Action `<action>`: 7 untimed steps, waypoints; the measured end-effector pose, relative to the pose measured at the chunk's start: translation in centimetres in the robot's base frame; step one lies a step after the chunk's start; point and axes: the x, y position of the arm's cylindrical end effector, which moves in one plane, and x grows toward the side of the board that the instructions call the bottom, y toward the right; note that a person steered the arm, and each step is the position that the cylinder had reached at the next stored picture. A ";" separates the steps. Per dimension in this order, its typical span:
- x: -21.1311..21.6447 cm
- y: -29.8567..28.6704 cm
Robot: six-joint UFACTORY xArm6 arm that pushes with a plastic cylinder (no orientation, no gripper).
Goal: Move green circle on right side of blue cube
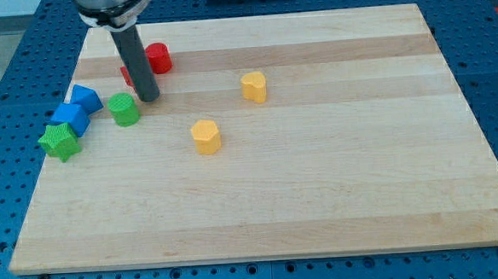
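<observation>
Tip position decides your next push: my tip sits just right and far of green circle, blue cube left. No claw here, holding nothing.

The pale wooden bench carries, at the view's left, a green star, two blue blocks and a green circle. Two red blocks lie above; two yellow blocks sit mid-board.
</observation>
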 end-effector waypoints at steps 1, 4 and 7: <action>0.0 1.6; 2.2 -2.9; 2.4 -3.5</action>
